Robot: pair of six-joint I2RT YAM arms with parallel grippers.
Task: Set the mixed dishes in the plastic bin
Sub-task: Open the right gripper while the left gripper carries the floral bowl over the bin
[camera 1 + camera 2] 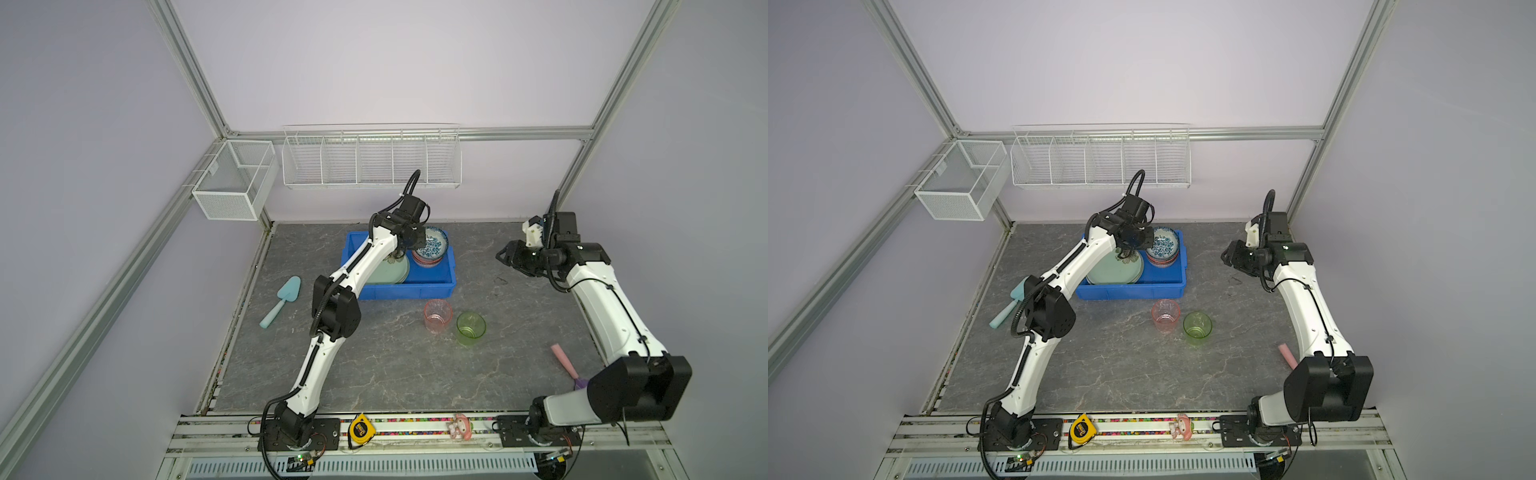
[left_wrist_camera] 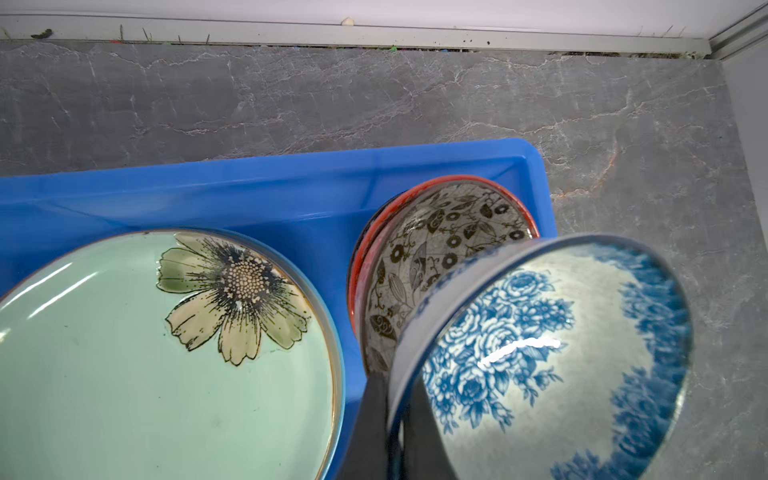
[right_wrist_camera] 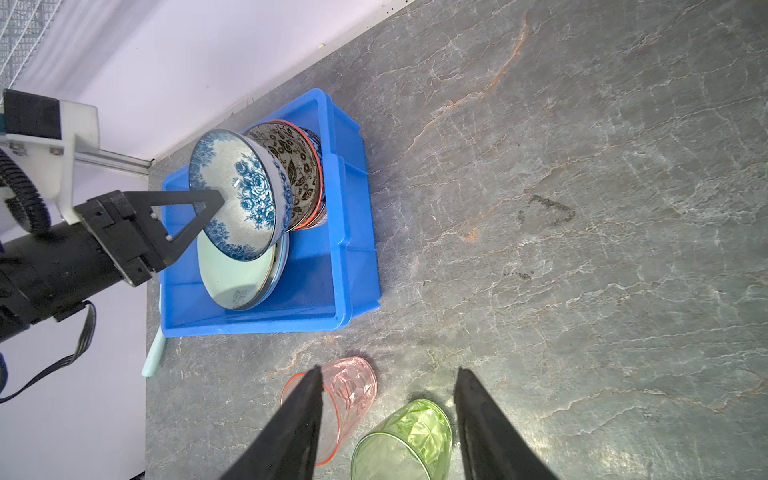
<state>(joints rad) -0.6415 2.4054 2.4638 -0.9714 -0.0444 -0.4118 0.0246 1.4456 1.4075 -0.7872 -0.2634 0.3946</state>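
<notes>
Item in hand: blue-flowered bowl (image 3: pixel 245 195), pinched at its rim by the left gripper (image 3: pixel 219 200), jaws clenched on the side toward the green plate (image 2: pixel 124 353). Position: over the bin (image 3: pixel 353 232), directly above the leaf-patterned bowl (image 2: pixel 449 232) that tops the stack in the bin's far right corner. The mouth is slightly tilted, and whether the foot touches the bowl beneath cannot be told. Judged next: a straight drop onto the stack, then release. Green plate: flat in the bin's left half. Pink cup (image 1: pixel 438 316) and green cup (image 1: pixel 471 328): upright on the surface, side by side, just before the bin's near right corner. Right gripper (image 3: pixel 388 369): jaws parted, empty, near the surface's right edge, the closer arm for both cups.
</notes>
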